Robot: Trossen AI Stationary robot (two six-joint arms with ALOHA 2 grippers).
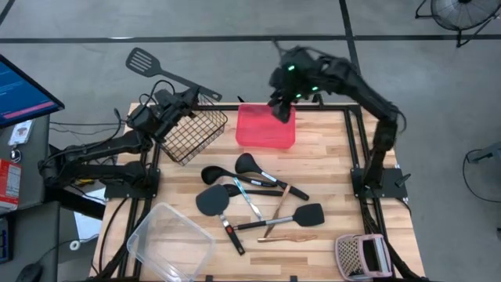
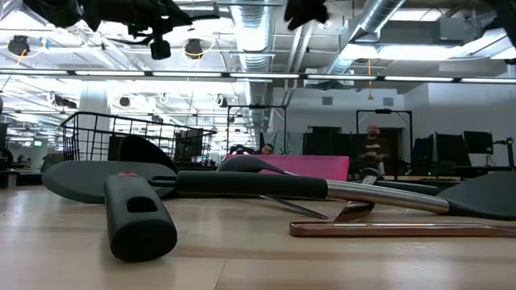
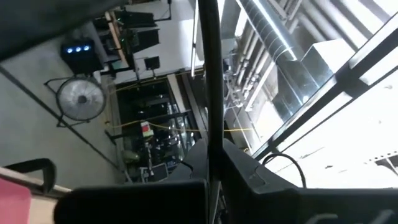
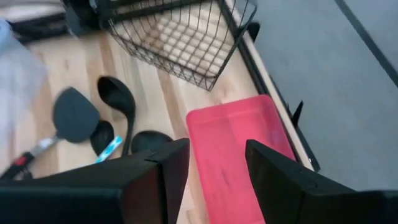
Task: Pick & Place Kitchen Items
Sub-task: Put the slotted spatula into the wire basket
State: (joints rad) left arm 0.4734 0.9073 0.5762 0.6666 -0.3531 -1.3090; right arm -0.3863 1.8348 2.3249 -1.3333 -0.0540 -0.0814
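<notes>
Tabletop utensils (image 1: 250, 196) lie well apart from right tool (image 1: 282, 110).

Colours only, so here goes. The table (image 1: 329, 157) is pale blond wood with long plank stripes and a black frame edge. The tray (image 1: 266, 127) at 12 o'clock is bright red, more pinkish from the low camera. The wire basket (image 1: 196, 131) at 10 o'clock is a black grid. The slotted turner (image 1: 145, 62) is black too. The utensils in the middle are mostly black, like the ladle (image 1: 249, 164) and the spatula (image 1: 211, 201), with silver shanks. 2 sticks are copper. The tub (image 1: 168, 243) is clear. The mesh item (image 1: 362, 255) at 5 o'clock is pinkish with white. The floor is grey with dark lines.
</notes>
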